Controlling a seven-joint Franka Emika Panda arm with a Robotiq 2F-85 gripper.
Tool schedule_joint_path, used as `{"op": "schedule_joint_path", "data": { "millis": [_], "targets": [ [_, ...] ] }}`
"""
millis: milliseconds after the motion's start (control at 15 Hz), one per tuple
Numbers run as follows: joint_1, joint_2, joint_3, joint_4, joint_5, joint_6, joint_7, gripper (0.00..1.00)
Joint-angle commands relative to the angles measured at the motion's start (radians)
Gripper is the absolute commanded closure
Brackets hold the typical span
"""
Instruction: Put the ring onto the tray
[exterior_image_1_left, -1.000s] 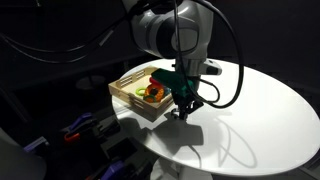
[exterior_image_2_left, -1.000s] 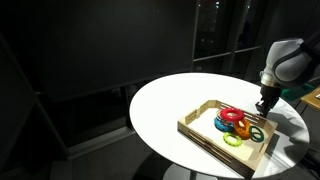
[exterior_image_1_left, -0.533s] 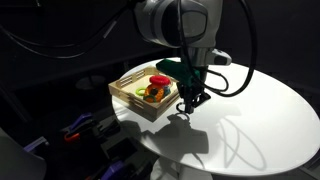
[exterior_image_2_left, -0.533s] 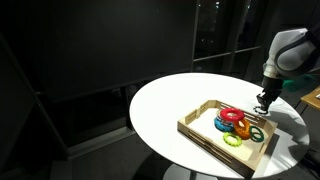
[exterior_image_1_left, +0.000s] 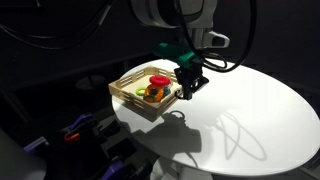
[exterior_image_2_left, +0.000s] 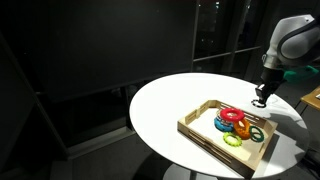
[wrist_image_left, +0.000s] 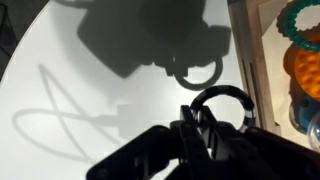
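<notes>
1. In an exterior view, the tray (exterior_image_1_left: 130, 100) sits on the left part of the white table (exterior_image_1_left: 262, 112). It has bright rings (exterior_image_1_left: 155, 89) in it.
2. Just to the right, the gripper (exterior_image_1_left: 188, 90) hangs over the table, close to the tray's side.
3. In an exterior view, we see the table (exterior_image_2_left: 168, 104), then the tray (exterior_image_2_left: 214, 143) with bright rings (exterior_image_2_left: 233, 121), then the gripper (exterior_image_2_left: 261, 102) by the tray's far right side.
4. In the wrist view, the left side shows the bare table (wrist_image_left: 55, 70) with a big dark shadow (wrist_image_left: 150, 35) on it.
5. In the middle, the gripper (wrist_image_left: 212, 126) pinches the ring (wrist_image_left: 220, 90) tight. The ring is up in the air, over the table.
6. On the right stands the tray's wood wall (wrist_image_left: 250, 50), just beside the ring. The ring is not in the tray. The bright rings (wrist_image_left: 303, 68) lie inside.
</notes>
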Motion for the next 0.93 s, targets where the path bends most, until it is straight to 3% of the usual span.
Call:
{"op": "schedule_joint_path", "data": {
  "millis": [0, 867],
  "targets": [
    [0.002, -0.068, 0.033, -0.039, 0.008, -0.018, -0.006, 0.94],
    [0.027, -0.159, 0.135, -0.143, 0.167, 0.003, -0.166, 0.94]
  ]
}}
